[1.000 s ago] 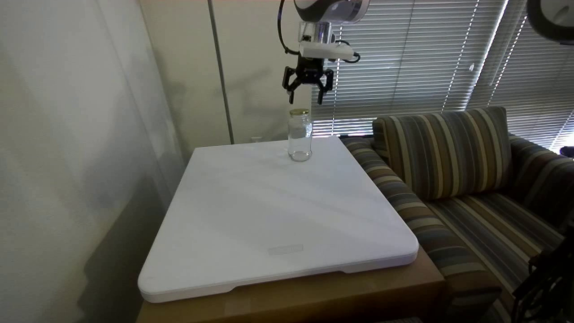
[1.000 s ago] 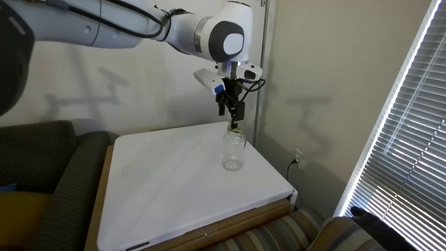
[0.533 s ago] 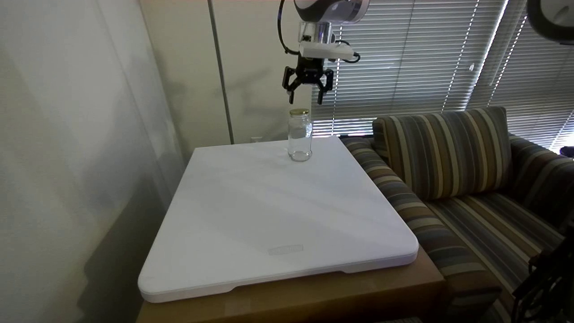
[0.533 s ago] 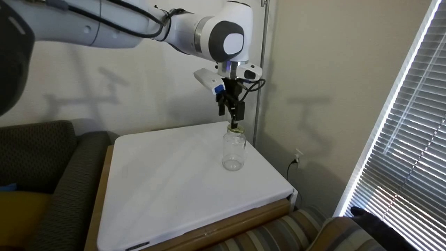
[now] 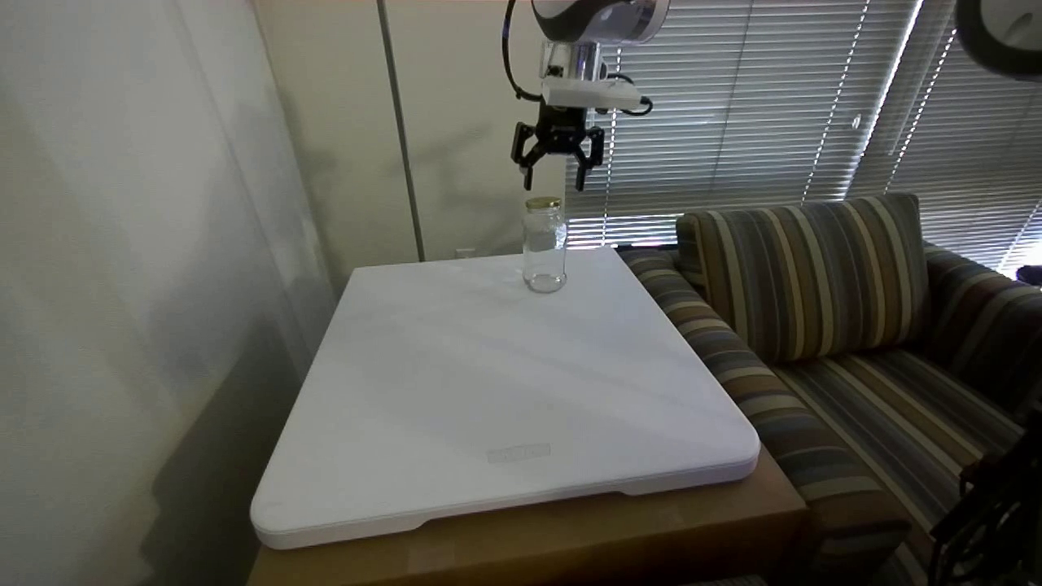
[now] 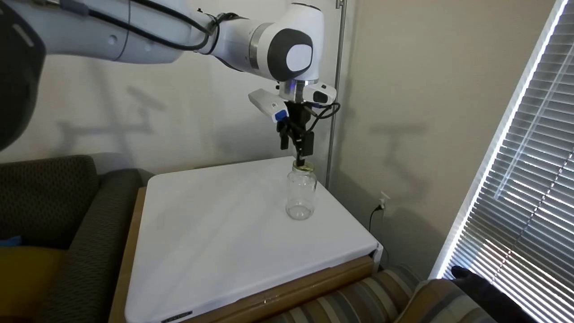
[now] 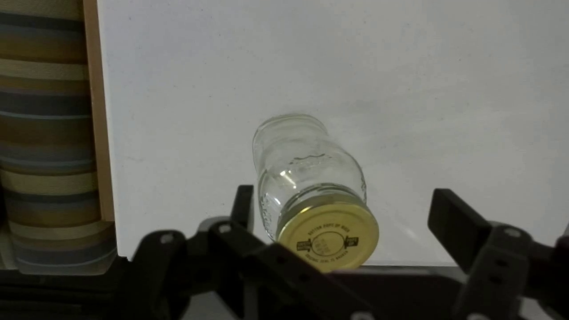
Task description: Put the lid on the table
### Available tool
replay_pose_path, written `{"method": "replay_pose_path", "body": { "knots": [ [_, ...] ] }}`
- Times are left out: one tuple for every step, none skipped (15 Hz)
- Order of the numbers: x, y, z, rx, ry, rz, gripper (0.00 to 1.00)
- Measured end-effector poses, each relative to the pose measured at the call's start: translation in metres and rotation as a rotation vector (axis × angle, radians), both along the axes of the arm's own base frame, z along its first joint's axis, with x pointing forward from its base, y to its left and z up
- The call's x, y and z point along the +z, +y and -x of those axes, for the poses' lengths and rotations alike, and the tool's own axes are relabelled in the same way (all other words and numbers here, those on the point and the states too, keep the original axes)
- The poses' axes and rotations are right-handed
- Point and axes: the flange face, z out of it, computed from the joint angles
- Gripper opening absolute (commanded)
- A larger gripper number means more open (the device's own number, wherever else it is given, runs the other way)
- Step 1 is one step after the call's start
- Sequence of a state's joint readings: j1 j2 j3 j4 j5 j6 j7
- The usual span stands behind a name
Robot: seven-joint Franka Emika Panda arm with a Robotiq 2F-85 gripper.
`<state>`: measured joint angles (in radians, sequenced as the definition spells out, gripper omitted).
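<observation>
A yellow-gold lid (image 7: pixel 329 233) with printed lettering sits on the mouth of a clear glass jar (image 7: pixel 306 162). In both exterior views the jar (image 5: pixel 545 248) stands upright near an edge of the white table (image 5: pixel 505 366). My gripper (image 5: pixel 553 181) hangs above the lid (image 5: pixel 544 203), pointing down, with a gap below its fingertips. Its fingers are wide apart and hold nothing. In the wrist view, the lid lies between the fingers, nearer the left finger (image 7: pixel 242 206) than the right one (image 7: pixel 458 226). A black gripper link hides the lid's lower left rim there.
A striped sofa (image 5: pixel 814 285) adjoins one side of the table, its arm close to the tabletop. A wall (image 5: pixel 163 285) runs along the opposite side. Beneath the white top is a brown base (image 6: pixel 269 305). A dark sofa (image 6: pixel 49 202) and a plugged-in cable (image 6: pixel 372 217) show too.
My gripper has shifted very slightly, a touch lower and sideways, in the last half second. It stays open. The jar and lid have not moved.
</observation>
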<state>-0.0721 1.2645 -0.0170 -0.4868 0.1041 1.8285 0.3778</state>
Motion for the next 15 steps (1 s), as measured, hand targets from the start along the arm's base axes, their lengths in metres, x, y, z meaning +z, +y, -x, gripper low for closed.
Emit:
{"method": "replay_pose_path", "body": {
  "knots": [
    [-0.001, -0.001, 0.0, -0.001, 0.001, 0.001, 1.0],
    [-0.001, -0.001, 0.0, -0.001, 0.002, 0.003, 1.0],
    [-0.002, -0.002, 0.0, -0.002, 0.002, 0.003, 1.0],
    [-0.002, -0.002, 0.0, -0.002, 0.002, 0.003, 1.0],
    [-0.002, -0.003, 0.0, -0.003, 0.002, 0.004, 1.0],
    [-0.002, -0.004, 0.0, -0.004, 0.003, 0.003, 1.0],
    [-0.002, -0.005, 0.001, -0.005, 0.003, 0.003, 1.0],
    [-0.003, -0.006, 0.001, -0.006, 0.003, 0.003, 1.0],
    [-0.004, -0.008, 0.001, -0.009, 0.004, 0.003, 1.0],
    [-0.006, -0.011, 0.001, -0.012, 0.006, 0.003, 1.0],
    [-0.008, -0.014, 0.002, -0.015, 0.008, 0.002, 1.0],
    [-0.011, -0.017, 0.002, -0.02, 0.011, 0.002, 1.0],
    [-0.014, -0.021, 0.003, -0.024, 0.014, 0.001, 1.0],
    [-0.017, -0.024, 0.003, -0.029, 0.017, 0.001, 1.0],
    [-0.019, -0.027, 0.004, -0.032, 0.018, 0.001, 1.0]
  ]
}}
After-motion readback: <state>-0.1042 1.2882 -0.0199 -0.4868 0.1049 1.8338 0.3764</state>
